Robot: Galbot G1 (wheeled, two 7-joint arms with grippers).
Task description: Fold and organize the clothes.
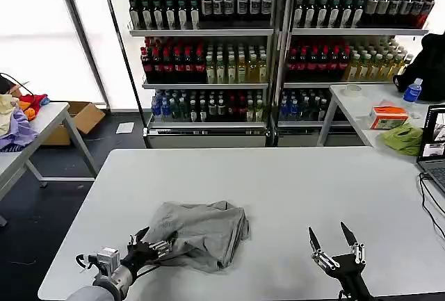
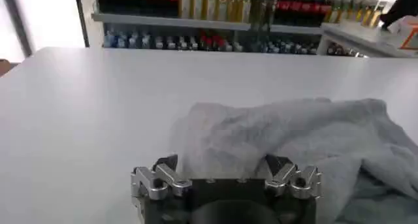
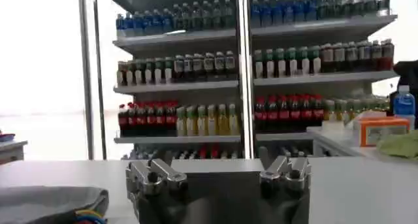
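Shirt lying rumpled and half-folded on table, near front-left edge. Left gripper at its near-left corner, fingers spread wide around the hem, nothing clamped yet. Right gripper well apart to the right, open and empty above bare tabletop. Likely lining up a grasp for another fold; next needs closing on the hem, then lifting across.

We see bare white table across the middle and far side, so passage there is free. Only the crumpled grey shirt blocks the near-left; laptop crowds the right edge.
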